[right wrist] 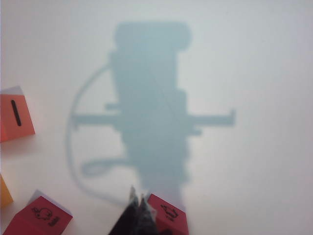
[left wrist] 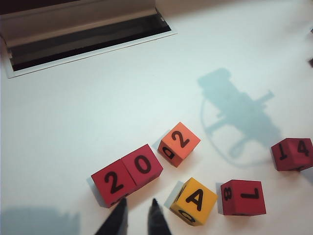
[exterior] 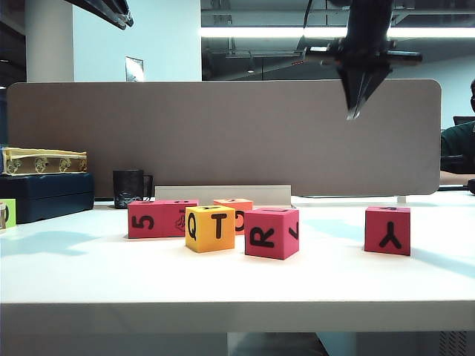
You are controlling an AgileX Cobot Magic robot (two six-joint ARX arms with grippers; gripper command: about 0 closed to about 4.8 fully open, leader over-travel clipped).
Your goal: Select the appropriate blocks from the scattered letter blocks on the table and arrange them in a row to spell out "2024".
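Observation:
Two pinkish-red blocks stand side by side on the white table [exterior: 89,274], their tops reading "2" [left wrist: 113,182] and "0" [left wrist: 143,165]; the front of one shows "5" [exterior: 152,219]. Just beyond them sits the orange block [left wrist: 179,142] [exterior: 236,211], with "2" on top. Far off to the right stands a pinkish-red block with "Y" on its front [exterior: 387,230] and "14" on top [left wrist: 292,153]. My left gripper [left wrist: 138,203] hovers high above the table, open by a narrow gap, empty. My right gripper [exterior: 359,100] [right wrist: 137,198] hangs shut and empty, high above the table.
A yellow block [exterior: 210,228] [left wrist: 194,200] marked Q, T and A and a pinkish-red R block [exterior: 272,232] [left wrist: 242,197] stand in front of the orange one. A grey partition [exterior: 223,133] closes the back. A black cup [exterior: 128,188] and dark boxes [exterior: 44,194] sit back left.

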